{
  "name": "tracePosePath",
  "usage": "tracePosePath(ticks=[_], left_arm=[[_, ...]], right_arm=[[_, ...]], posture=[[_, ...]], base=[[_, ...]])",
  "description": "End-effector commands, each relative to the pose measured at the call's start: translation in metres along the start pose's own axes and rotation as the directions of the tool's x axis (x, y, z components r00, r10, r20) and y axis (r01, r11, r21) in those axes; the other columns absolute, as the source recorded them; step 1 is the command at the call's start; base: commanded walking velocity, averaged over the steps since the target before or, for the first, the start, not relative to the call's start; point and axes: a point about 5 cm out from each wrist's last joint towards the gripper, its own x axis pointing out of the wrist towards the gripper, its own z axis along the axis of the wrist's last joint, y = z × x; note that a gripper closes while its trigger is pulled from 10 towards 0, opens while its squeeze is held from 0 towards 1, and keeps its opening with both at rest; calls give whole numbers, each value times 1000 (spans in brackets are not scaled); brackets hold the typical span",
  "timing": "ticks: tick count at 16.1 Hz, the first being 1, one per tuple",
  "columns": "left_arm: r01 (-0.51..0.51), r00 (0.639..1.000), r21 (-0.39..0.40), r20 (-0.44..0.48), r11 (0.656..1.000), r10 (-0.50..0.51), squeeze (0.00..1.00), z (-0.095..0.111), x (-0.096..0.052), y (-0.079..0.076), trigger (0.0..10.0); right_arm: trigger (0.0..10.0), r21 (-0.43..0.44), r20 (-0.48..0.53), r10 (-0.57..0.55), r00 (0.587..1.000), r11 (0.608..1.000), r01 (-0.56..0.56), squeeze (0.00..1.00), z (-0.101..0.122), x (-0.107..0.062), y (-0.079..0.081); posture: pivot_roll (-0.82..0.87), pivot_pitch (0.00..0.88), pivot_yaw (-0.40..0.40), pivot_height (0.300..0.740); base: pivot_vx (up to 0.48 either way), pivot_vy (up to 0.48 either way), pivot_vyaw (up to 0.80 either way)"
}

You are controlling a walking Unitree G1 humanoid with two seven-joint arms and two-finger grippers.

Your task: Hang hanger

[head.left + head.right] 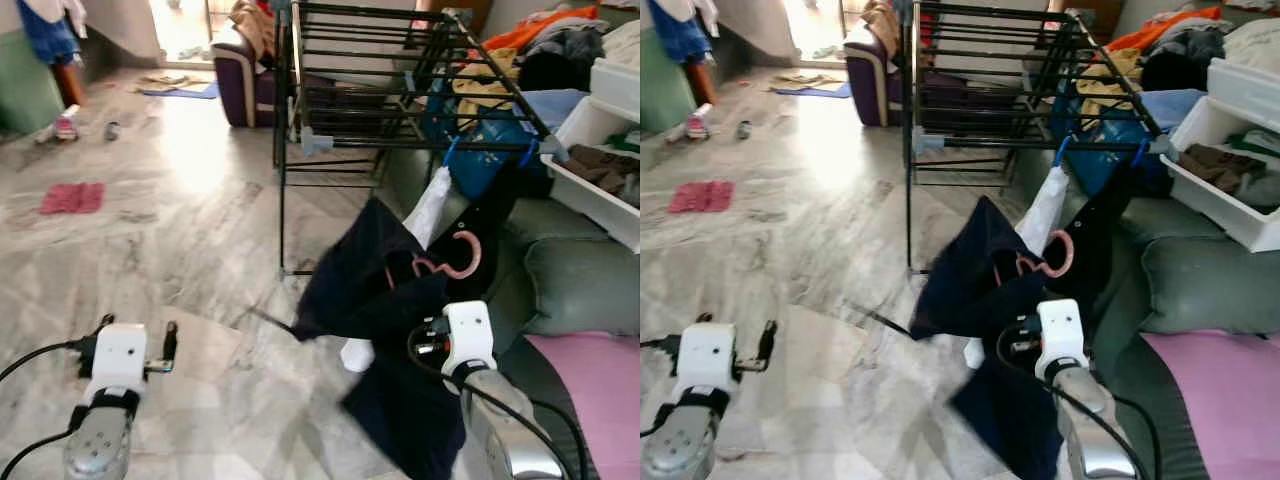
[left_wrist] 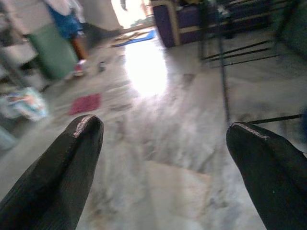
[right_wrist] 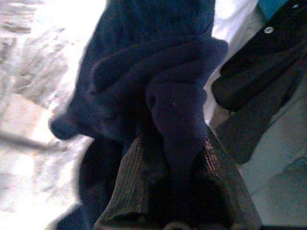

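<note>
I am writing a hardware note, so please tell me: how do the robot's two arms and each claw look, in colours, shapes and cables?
Both arms are silver metallic tubes ending in a white boxy wrist block. Black cables loop from each block back along the arm. The left claw has two long black fingers with ribbed surfaces and tapered, rounded tips. The right claw has the same dark ribbed fingers, one bearing small reddish markings.

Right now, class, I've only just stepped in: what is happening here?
The robot's right pincer is clamped on a dark navy garment that sits on a pink hanger, held up in front of the black drying rack. The hanger's hook is not on a rack bar yet. The left pincer is open and hovers over the marble floor, holding nothing.
</note>
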Motion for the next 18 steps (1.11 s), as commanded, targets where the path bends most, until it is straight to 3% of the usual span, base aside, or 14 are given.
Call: tracePosePath(ticks=[1,3,5,8,10,14,18], left_arm=[[-47,999,-2,19,999,47,0,7,0,1,10000],[-91,995,-32,45,995,93,0,12,5,-3,10000],[-31,998,-68,57,997,35,0,16,7,-14,10000],[70,997,-84,41,994,-67,0,18,15,-26,10000],[46,998,-52,44,998,-44,0,17,20,-23,10000],[31,999,-108,22,994,-28,0,13,22,-25,10000],[52,999,-150,23,987,-49,0,16,27,-38,10000]], right_arm=[[10000,2,73,9,997,1000,-9,0,16,-1,4],[10000,44,147,-50,988,998,44,0,24,-2,2],[10000,75,190,-101,977,993,88,0,27,-11,-3],[10000,71,157,-163,974,986,154,0,13,-28,-17],[10000,72,159,-161,974,986,151,0,9,-34,-18],[10000,71,163,-132,978,990,122,0,11,-27,-8],[10000,42,161,-119,980,993,113,0,18,-13,-9]], posture=[[106,0,-33,740],[99,0,-24,740],[81,0,-3,740],[25,0,38,740],[11,0,38,740],[12,0,25,740],[23,0,8,740]], base=[[0,0,0],[0,0,0],[0,0,0],[0,0,0],[0,0,0],[0,0,0],[0,0,0]])
